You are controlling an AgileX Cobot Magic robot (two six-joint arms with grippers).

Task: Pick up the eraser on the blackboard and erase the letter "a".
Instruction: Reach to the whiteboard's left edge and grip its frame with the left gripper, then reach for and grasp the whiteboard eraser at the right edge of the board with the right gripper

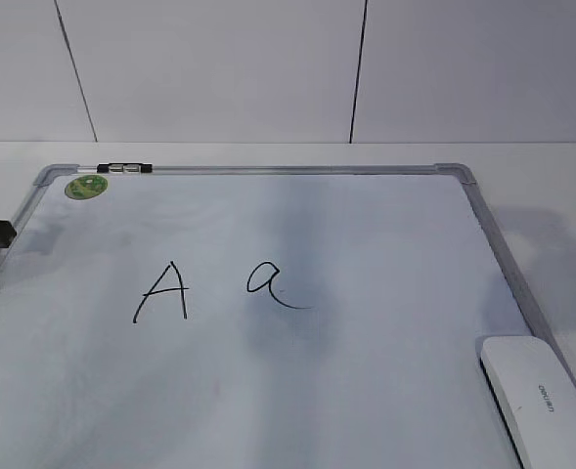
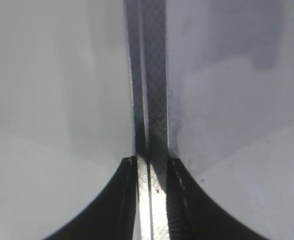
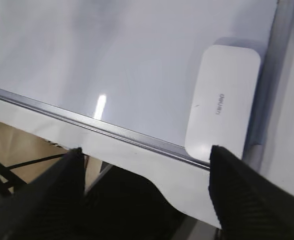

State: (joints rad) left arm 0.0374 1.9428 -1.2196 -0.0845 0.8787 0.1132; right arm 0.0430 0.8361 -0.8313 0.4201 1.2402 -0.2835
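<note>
With our right tool (image 3: 146, 175) spread wide and nothing in it, and our left tool (image 2: 151, 167) nearly together astride the frame of the blackboard (image 1: 493, 244), we judge a wide stroke of the eraser (image 1: 537, 401), lower right, could smear the capital "A" (image 1: 163, 291) beside the letter "a" (image 1: 273, 283).

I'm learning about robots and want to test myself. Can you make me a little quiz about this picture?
1. True or false: the eraser is lying on the blackboard.
2. Which letter is nearer the eraser: the capital "A" or the letter "a"?
3. The right gripper is: A) open, B) shut on the eraser.

Key: 1 true; 2 the letter "a"; 3 A.
</note>
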